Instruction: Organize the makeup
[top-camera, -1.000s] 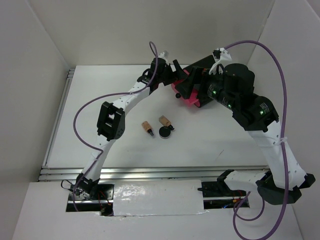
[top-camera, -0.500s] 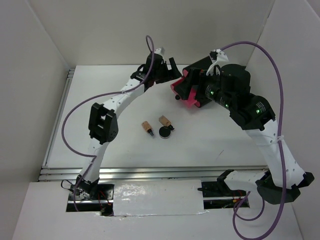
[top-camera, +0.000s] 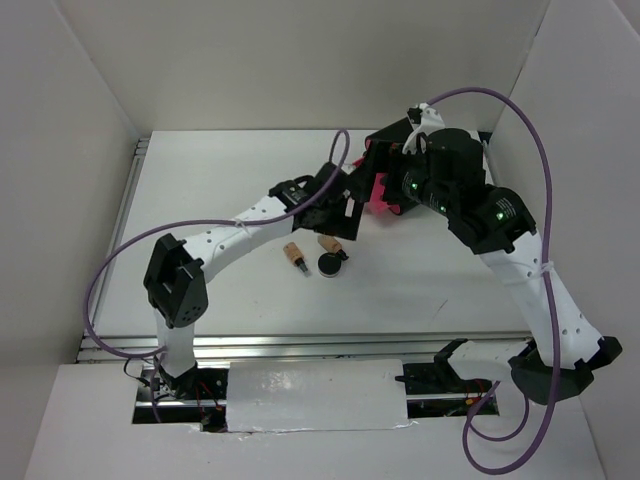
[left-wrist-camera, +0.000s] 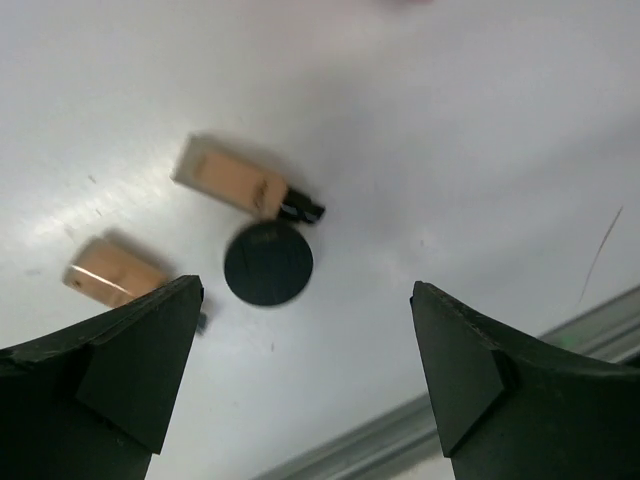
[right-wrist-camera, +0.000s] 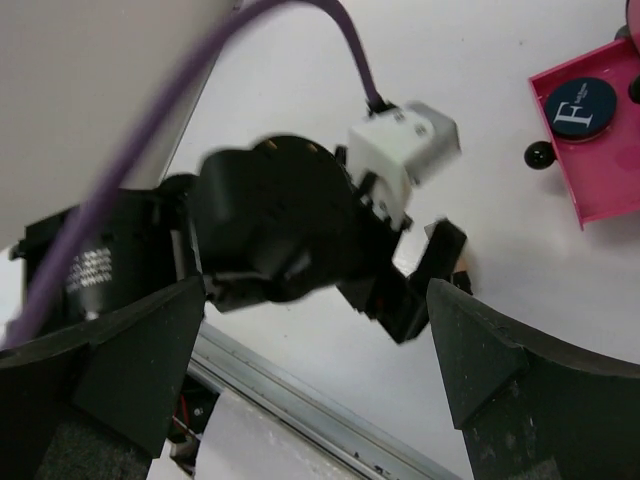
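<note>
1. Left end effector: my left gripper (left-wrist-camera: 305, 320) hangs above the white table (top-camera: 450, 270) with its jaws fully apart and nothing between them.

2. Loose items below it, none in a container:
- Round black compact (left-wrist-camera: 268, 263), lying flat on the table.
- First tan bottle (left-wrist-camera: 238, 184), on its side, with its black cap (left-wrist-camera: 301, 210) just beside the compact's rim.
- Second tan bottle (left-wrist-camera: 113, 272), also on its side, near the compact and apart from the first bottle. My left finger partly covers it.

3. Right end effector: my right gripper (right-wrist-camera: 315, 300) is also spread wide and holds nothing. It sits over the drawer box (top-camera: 380, 195) at the far side of the table. My left arm (right-wrist-camera: 290, 215) fills most of its wrist view.

4. Container status: one pink drawer (right-wrist-camera: 600, 195) stands pulled out. Inside it lies one round black compact marked with a white letter F (right-wrist-camera: 581, 108). A dark shape at the frame edge cannot be identified. A black knob (right-wrist-camera: 540, 153) sits just off the drawer's edge.
</note>
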